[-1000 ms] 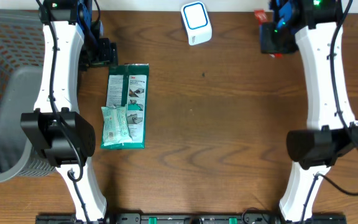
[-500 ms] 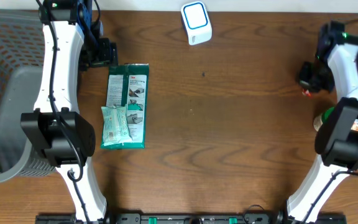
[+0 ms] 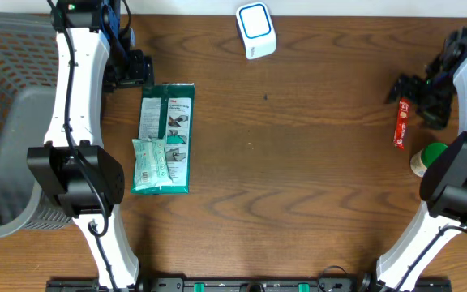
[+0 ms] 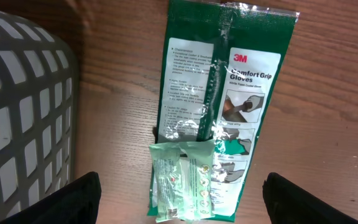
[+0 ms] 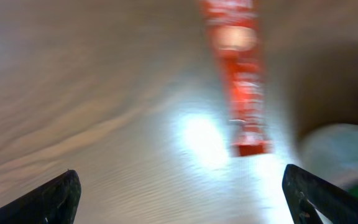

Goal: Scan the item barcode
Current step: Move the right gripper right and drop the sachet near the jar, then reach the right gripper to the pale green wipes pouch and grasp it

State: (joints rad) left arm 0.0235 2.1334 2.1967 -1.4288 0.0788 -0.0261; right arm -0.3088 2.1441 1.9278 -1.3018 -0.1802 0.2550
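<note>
The white and blue scanner stands at the back of the table. A red packet lies flat at the right edge, blurred in the right wrist view. My right gripper hovers just behind it, open and empty. At the left, a green glove pack lies on the table with a small pale green packet on top of its near end. My left gripper is open just behind that pack, looking down on the glove pack and the small packet, holding nothing.
A grey mesh basket fills the far left, right beside the left arm. A round green-lidded container sits just in front of the red packet, also seen in the right wrist view.
The right arm swung from the back right corner down along the right edge. Its jaws went from shut to open, and the red packet now lies on the table. The left arm stayed still.
</note>
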